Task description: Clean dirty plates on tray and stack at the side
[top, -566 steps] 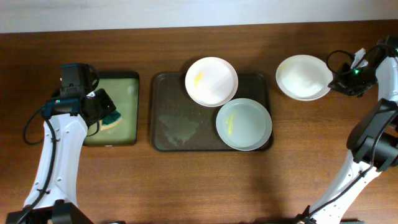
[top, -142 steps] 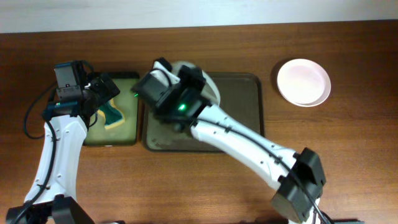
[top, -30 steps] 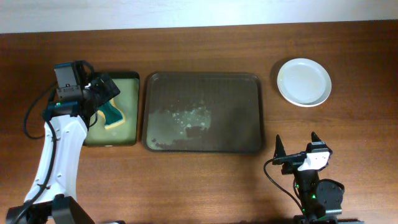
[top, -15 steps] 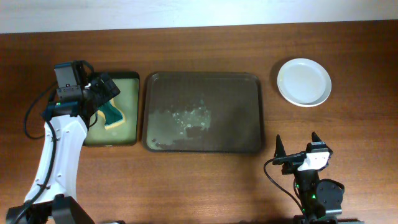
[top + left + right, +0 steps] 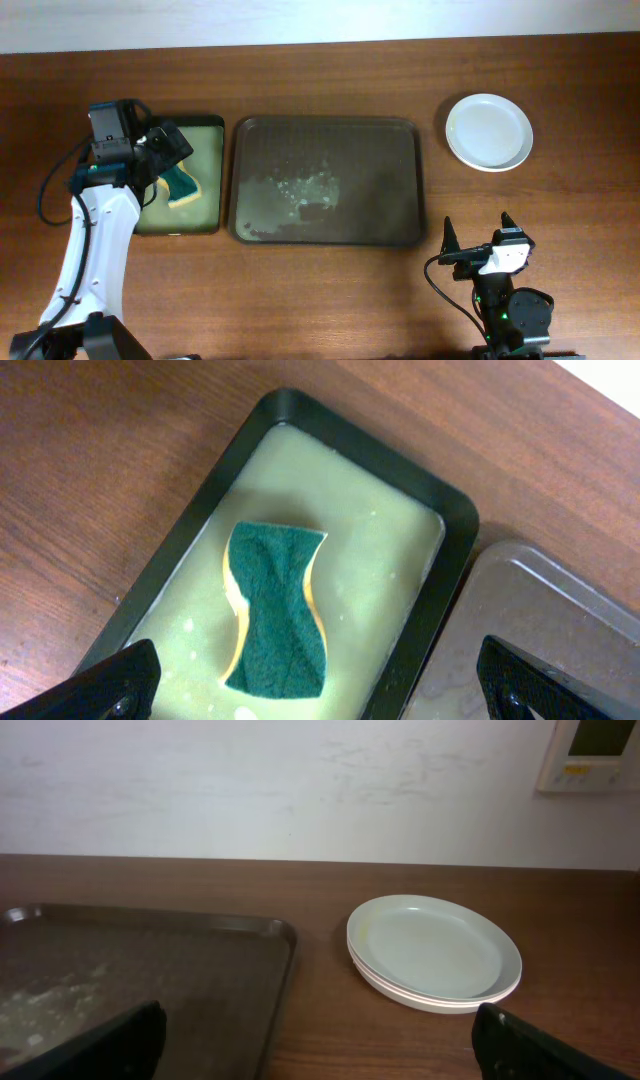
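The white plates [image 5: 488, 131] lie in one stack on the bare wood at the right, off the tray; the right wrist view shows the same stack of plates [image 5: 433, 952] with layered rims. The dark brown tray [image 5: 400, 160] holds only a wet soapy patch, and its corner, the tray [image 5: 260, 935], shows from the right wrist. My right gripper [image 5: 476, 240] is raised at the table's front right, open and empty, well short of the plates. Over the small soap tray, my left gripper [image 5: 165, 150] hangs open above the sponge.
A green and yellow sponge [image 5: 274, 608] lies in pale soapy water inside the small black-rimmed tray [image 5: 455, 550] left of the brown tray. A white wall [image 5: 300, 780] runs behind the table, with a wall controller [image 5: 597, 750] at the upper right.
Only my left arm has begun to move over the last second. Before that, the plates left the tray for the stack at the right, and the right arm drew back to the front.
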Motion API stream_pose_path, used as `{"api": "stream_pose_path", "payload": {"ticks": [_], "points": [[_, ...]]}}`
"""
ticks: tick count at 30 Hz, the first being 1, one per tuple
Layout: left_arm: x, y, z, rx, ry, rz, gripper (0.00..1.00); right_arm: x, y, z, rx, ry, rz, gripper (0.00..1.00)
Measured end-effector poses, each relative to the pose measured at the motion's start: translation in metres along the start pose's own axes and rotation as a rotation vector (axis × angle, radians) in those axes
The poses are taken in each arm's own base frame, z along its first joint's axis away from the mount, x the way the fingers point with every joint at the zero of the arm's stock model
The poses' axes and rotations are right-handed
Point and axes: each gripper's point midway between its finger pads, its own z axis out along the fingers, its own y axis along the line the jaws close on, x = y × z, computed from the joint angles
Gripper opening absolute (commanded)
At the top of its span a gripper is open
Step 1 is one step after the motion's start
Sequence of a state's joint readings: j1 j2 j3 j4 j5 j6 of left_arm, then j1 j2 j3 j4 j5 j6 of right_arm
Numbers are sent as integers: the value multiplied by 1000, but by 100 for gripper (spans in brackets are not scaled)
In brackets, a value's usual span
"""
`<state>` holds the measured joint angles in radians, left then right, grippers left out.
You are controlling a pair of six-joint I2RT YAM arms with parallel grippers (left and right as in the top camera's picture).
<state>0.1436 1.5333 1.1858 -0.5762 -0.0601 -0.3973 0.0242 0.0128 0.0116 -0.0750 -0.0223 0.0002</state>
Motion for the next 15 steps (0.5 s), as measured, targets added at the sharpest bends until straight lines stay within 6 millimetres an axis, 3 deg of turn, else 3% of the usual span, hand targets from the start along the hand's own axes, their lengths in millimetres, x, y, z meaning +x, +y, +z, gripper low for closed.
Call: {"api": "stream_pose_path", "payload": {"ticks": [4,7,12,15], "points": [[25,15,-2,-69,99,9,99,0,0,0,0,0,0,98],[40,28,-18,-105,115,13,99,0,0,0,0,0,-1,98],[62,41,-54,-42,-69,34,99,0,0,0,0,-1,0,98],[78,48,-72,39,-282,88,99,0,0,0,1,-1,0,98]]}}
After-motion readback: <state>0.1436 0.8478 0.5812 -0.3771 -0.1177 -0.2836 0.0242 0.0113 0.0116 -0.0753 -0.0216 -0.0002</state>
